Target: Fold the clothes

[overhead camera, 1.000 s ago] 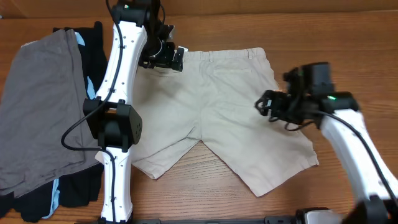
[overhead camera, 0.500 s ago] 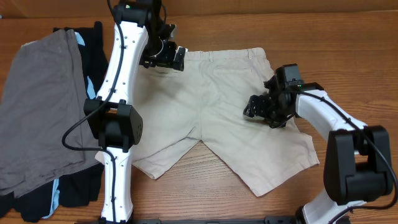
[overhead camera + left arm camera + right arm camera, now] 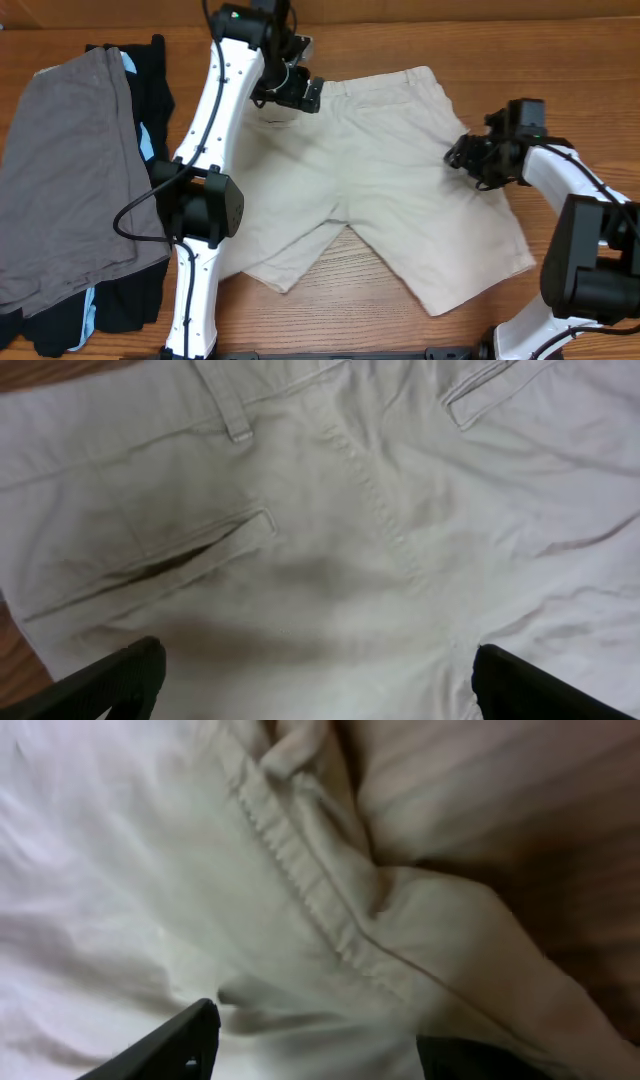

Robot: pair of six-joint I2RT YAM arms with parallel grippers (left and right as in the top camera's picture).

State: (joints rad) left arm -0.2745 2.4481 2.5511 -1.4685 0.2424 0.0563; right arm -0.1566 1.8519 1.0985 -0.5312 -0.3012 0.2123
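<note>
Beige shorts lie spread on the wooden table, right of the grey garment. They are back pockets up, with the legs splayed and the right side seam bunched. The left gripper hangs over the waistband, fingers wide apart. The right gripper sits at the bunched seam; I cannot tell whether it pinches the cloth.

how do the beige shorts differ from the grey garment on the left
The beige shorts are cream and spread mid-table with legs splayed; the grey garment is darker and lies at the left, over a black garment. The left gripper and right gripper are at the shorts; neither is near the grey garment. Both are laid out flat.
</note>
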